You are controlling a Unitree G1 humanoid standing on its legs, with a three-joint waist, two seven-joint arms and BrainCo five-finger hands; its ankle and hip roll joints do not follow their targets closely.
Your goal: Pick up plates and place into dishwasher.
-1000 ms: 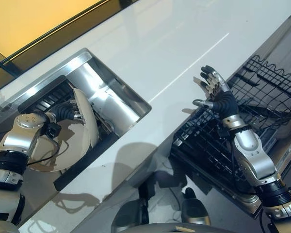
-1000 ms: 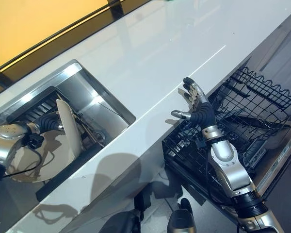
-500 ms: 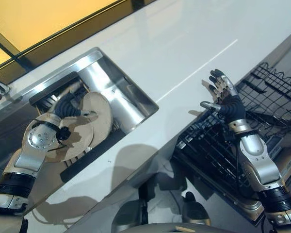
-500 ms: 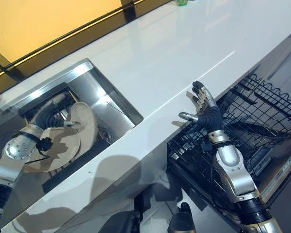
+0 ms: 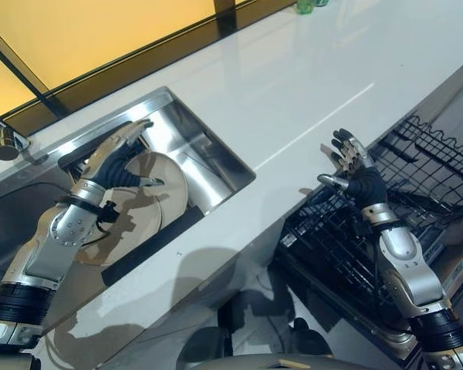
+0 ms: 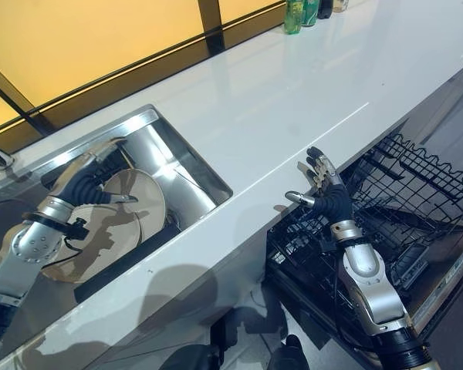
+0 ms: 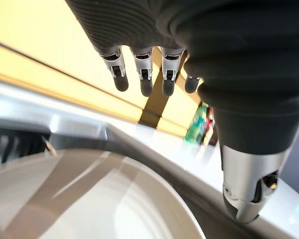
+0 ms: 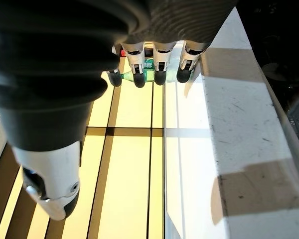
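Silver-grey arms, dark ribbed wrist covers

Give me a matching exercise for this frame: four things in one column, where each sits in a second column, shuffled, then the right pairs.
Things
1. plates
2. left hand
3. right hand
4. green bottle

Places
A. at the far edge of the white counter
B. open, raised over the front edge of the dishwasher rack
C. leaning in the sink
D. open, fingers straight, just above the plates

Pairs: 1-C, 2-D, 3-B, 4-A
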